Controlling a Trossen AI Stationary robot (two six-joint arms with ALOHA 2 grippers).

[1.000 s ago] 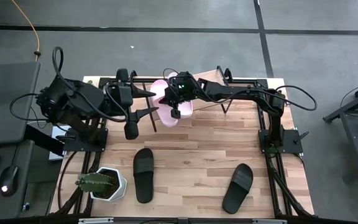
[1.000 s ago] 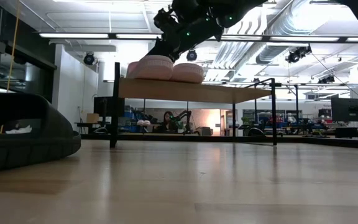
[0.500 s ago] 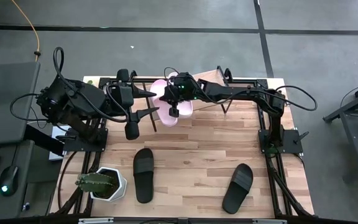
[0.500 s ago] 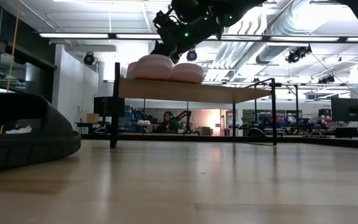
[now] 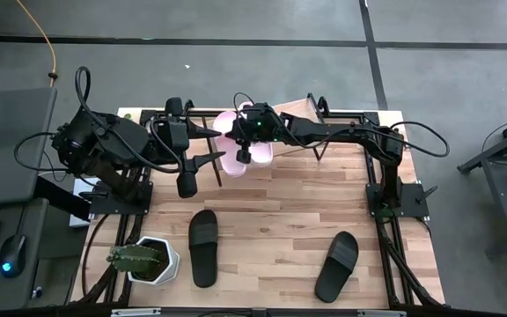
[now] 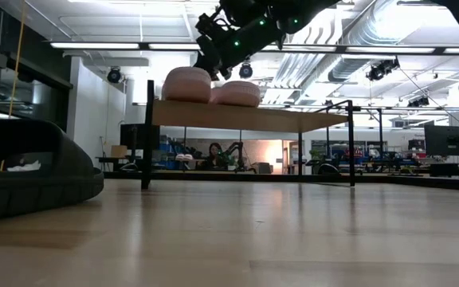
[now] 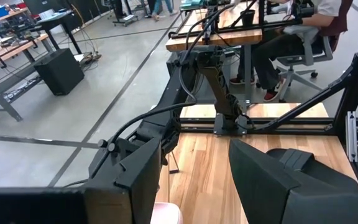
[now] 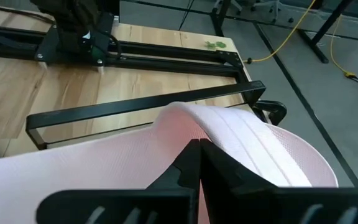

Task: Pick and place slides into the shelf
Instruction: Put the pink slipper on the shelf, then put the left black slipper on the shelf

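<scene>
Two pale pink slides [image 5: 236,151] sit side by side on the shelf [image 6: 245,116], right under the right jaws. The right gripper [image 5: 246,155] hangs just over the nearer pink slide, and its jaws are pressed shut with nothing between them; in the right wrist view they rest against the slide's wide strap [image 8: 253,146]. So I think you are at the end of the pink step: nudging or leaving the second pink slide.

The left gripper [image 5: 208,144] waits just beside the shelf, jaws partly apart and empty.

Two black slides are not done yet. One black slide [image 5: 203,246] lies on the counter [image 5: 271,211], well away from the right jaws, next to a potted cactus [image 5: 144,259]. The other black slide [image 5: 337,265] lies farther off.

Next, you would need to lift the right jaws clear, spread them, and reach for a black slide's strap.
</scene>
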